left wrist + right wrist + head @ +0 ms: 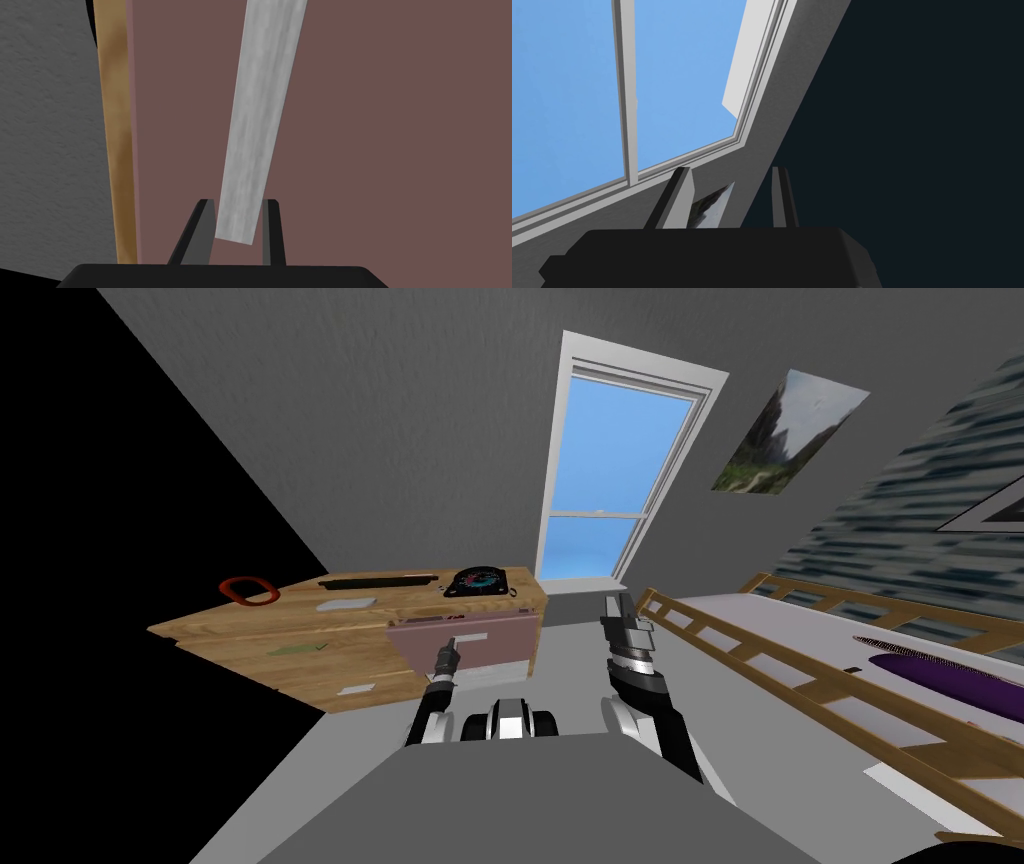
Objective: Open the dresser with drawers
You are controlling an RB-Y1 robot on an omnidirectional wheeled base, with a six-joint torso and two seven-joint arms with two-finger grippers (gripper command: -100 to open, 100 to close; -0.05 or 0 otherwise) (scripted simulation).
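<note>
A wooden dresser (300,653) stands against the wall ahead of me, to my left. Its right part has a mauve drawer front (500,640) with a flat grey bar handle (472,639). My left gripper (447,660) reaches up to that handle. In the left wrist view the handle (260,115) runs away from the hand across the mauve front (390,125), and its near end sits between the two fingers of the left gripper (239,202), which press its sides. My right gripper (612,606) is raised beside the dresser, its fingers (679,195) apart with nothing between them.
On the dresser top lie a red ring (248,590), a long black bar (378,582) and a round black device (478,581). A bed with a wooden rail (790,673) fills the right side. A black area (110,538) lies left of the dresser.
</note>
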